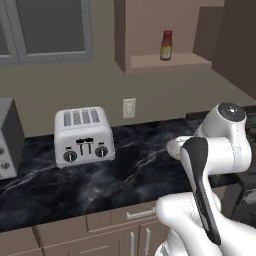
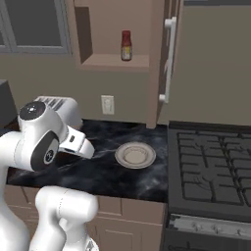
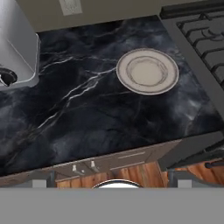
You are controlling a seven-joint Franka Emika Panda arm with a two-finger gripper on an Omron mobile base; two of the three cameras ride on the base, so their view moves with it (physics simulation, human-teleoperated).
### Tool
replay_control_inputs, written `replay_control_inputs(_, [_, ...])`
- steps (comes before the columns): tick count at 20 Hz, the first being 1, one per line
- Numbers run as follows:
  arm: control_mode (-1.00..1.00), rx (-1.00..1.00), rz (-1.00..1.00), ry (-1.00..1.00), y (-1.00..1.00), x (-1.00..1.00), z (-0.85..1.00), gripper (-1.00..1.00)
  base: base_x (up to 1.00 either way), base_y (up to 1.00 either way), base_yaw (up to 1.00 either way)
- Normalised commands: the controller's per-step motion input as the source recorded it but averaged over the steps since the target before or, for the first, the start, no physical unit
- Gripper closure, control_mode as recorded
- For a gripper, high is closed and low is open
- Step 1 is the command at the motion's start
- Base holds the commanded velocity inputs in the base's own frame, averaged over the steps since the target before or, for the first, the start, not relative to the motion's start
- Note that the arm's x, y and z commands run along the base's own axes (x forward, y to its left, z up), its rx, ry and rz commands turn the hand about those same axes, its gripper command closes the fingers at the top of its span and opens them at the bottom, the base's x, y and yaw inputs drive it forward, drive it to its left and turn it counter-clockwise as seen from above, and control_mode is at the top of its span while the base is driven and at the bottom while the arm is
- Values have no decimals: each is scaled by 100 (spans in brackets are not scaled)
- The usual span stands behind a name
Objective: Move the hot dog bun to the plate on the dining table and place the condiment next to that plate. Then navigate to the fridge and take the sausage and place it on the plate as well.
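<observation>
kitchen: toaster [image 1: 84, 136], stove [image 2: 213, 169], marble counter [image 3: 100, 113]
</observation>
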Motion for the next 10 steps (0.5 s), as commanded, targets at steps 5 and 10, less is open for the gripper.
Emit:
replay_control_inputs(5, [100, 0, 0, 0, 0, 0, 0, -100, 59, -21, -2])
replay_control_inputs(10, [100, 0, 0, 0, 0, 0, 0, -100, 83, -13, -1])
